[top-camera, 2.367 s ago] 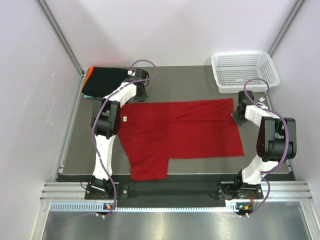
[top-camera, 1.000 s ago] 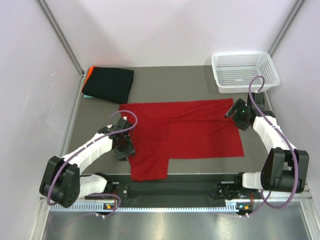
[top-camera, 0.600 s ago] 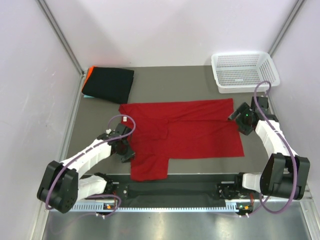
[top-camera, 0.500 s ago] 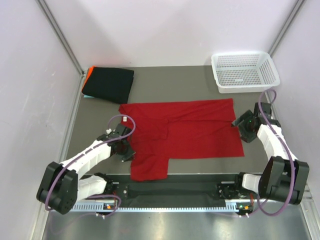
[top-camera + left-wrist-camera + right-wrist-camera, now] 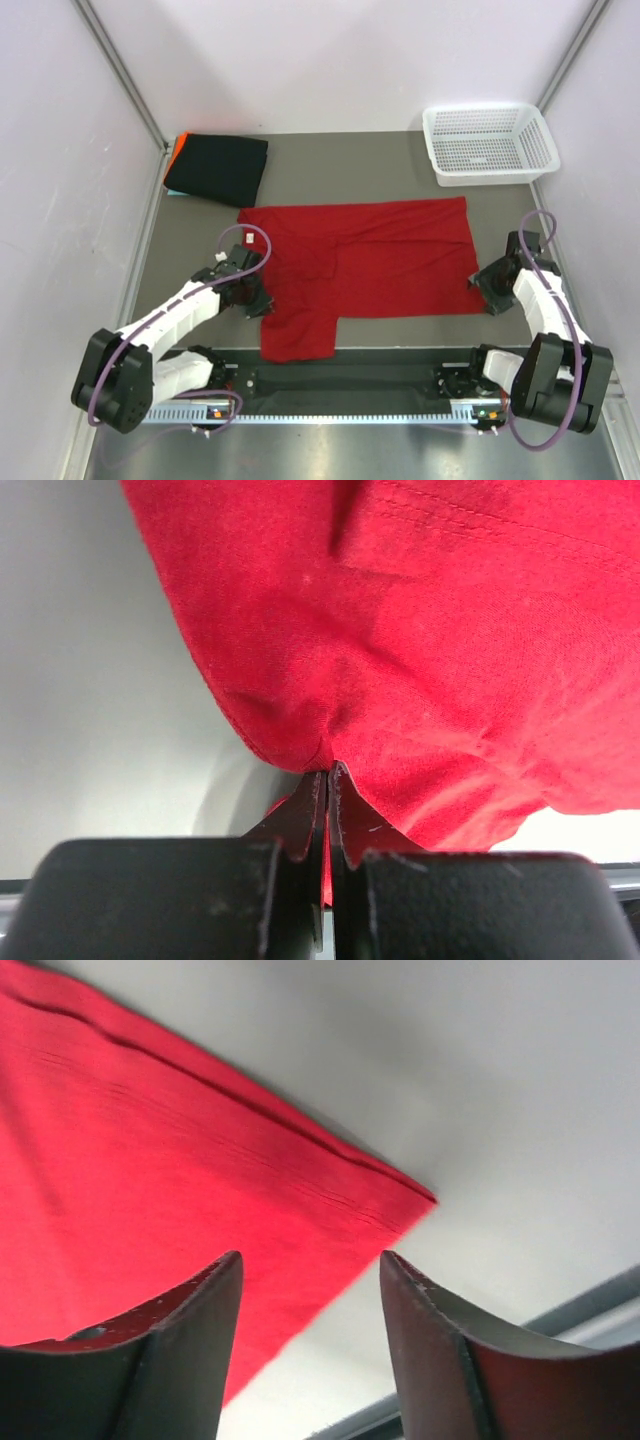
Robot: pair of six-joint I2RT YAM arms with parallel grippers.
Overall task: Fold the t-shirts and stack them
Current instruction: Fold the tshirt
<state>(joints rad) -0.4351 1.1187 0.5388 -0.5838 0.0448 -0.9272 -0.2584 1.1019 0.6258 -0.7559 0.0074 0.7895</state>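
Note:
A bright red t-shirt [image 5: 370,255] lies spread flat mid-table, one sleeve pointing toward the near edge. My left gripper [image 5: 256,298] sits at the shirt's left edge and is shut, pinching a fold of the red cloth [image 5: 450,630] between its fingertips [image 5: 328,770]. My right gripper [image 5: 487,288] hovers at the shirt's near right corner, open, with that corner [image 5: 150,1130] showing between and beyond its fingers [image 5: 310,1256]. At the back left is a folded black t-shirt [image 5: 218,168], lying on an orange edge [image 5: 173,151].
A white mesh basket [image 5: 488,109] stands at the back right corner. Grey walls close in the table on the left, right and back. A metal rail [image 5: 340,378] runs along the near edge between the arm bases.
My left gripper has closed on the red shirt's left edge. My right arm has slid along the shirt's right edge toward the near corner, jaws now open.

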